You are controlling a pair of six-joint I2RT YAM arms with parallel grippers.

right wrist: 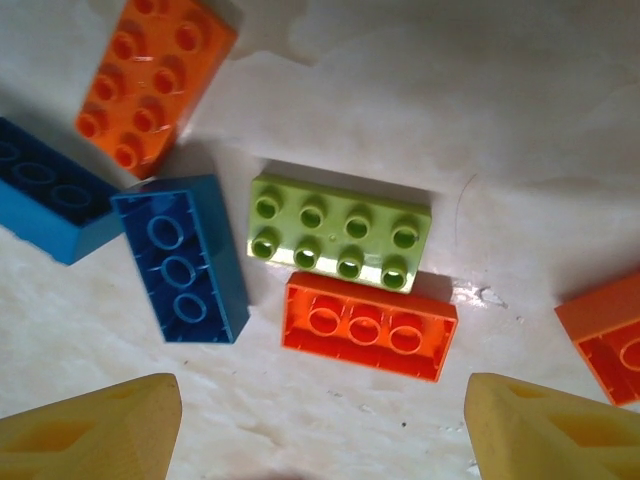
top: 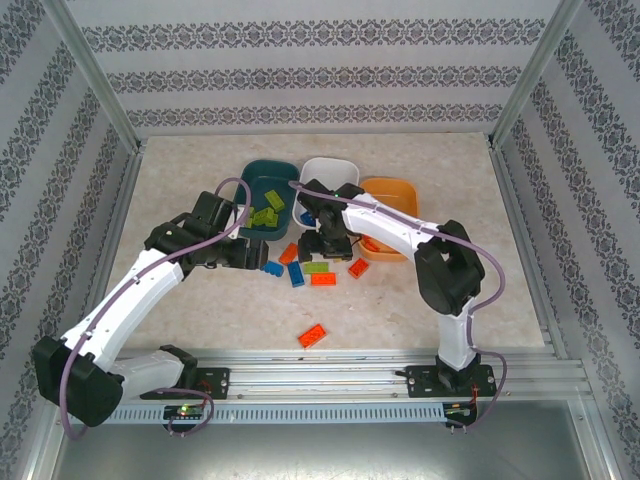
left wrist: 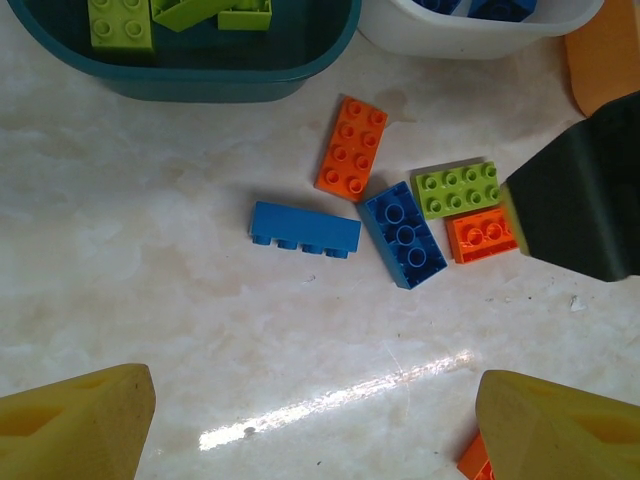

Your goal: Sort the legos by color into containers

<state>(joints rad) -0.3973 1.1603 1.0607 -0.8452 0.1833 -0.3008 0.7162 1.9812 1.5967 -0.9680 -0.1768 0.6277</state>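
A green brick (right wrist: 340, 232) is lying on the surface (right wrist: 520, 120) in the right wrist view. An orange brick (right wrist: 368, 327) is touching it at six o'clock, and a blue brick (right wrist: 180, 257) is sitting just beside it at nine. The right fingers (right wrist: 90, 430) are hovering spread wide, gripping nothing. The left wrist view is adding the tubs at twelve o'clock, with green bricks (left wrist: 122, 20) in the teal tub (left wrist: 200, 80) and blue bricks (left wrist: 500, 8) in the white tub (left wrist: 470, 35). The left fingers (left wrist: 70, 425) are hanging apart, empty. From the top, a lone orange brick (top: 313, 336) is lying at six o'clock, well apart from the cluster.
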